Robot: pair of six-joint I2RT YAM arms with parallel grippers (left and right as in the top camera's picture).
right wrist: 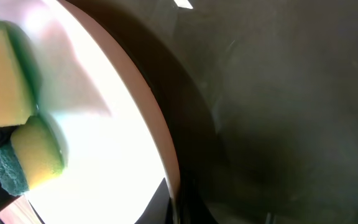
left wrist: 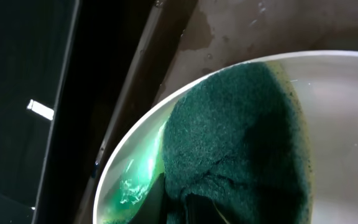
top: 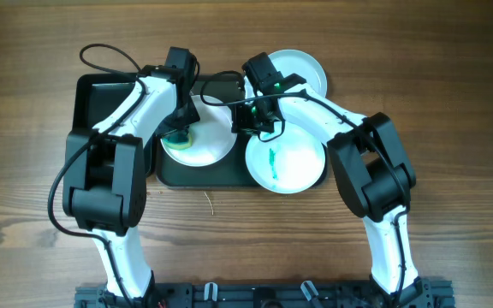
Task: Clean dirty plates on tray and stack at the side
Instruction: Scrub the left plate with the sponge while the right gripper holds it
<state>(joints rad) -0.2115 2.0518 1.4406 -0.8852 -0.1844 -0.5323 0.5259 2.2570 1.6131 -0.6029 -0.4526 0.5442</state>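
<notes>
Overhead — left gripper (top: 178, 130): clamped on green-and-yellow sponge (left wrist: 241, 143), pressed onto plate (top: 212, 147)
Right gripper (top: 246, 118): at that plate's rim — closed
Tray (top: 199, 176): beneath plate

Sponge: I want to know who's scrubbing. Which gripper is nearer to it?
Left. The left gripper holds the sponge on the plate; the right gripper is at that plate's opposite rim.

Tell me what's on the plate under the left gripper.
A green-and-yellow sponge lies on that plate, with a wet green smear beside it. Whatever is beneath the sponge is covered.
</notes>
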